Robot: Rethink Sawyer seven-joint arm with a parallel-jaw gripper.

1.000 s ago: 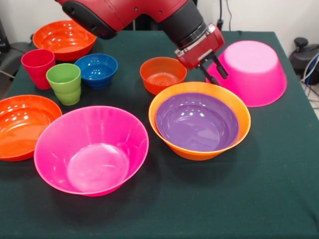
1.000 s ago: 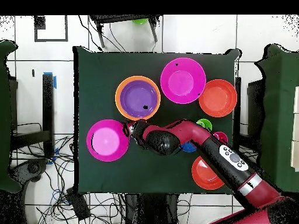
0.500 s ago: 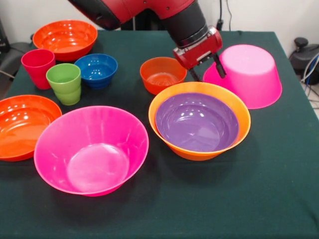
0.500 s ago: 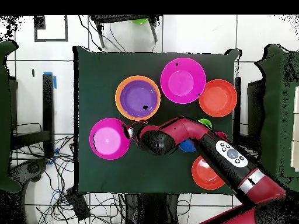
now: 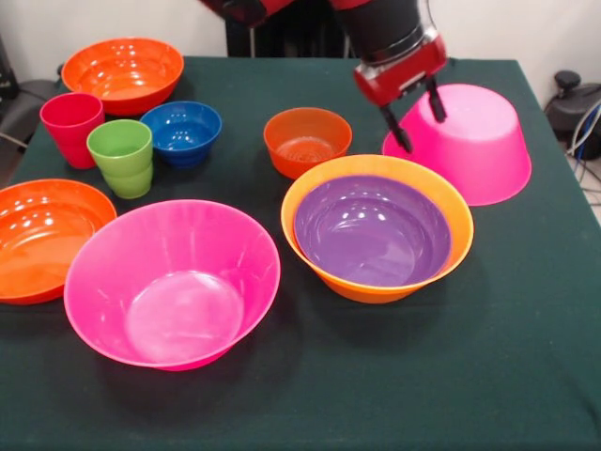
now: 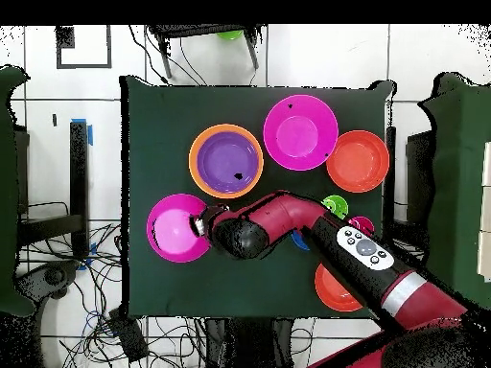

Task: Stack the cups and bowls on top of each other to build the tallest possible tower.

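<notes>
Straddling the upturned pink bowl's [image 5: 470, 141] rim, the gripper [image 5: 420, 117] hangs spread.

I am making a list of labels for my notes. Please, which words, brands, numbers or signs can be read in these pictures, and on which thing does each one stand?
None can be read.
The bowls, such as the upturned pink bowl, and the cups, such as the green cup, are plain.
The arm carries small buttons in the overhead view, too small to read.
</notes>
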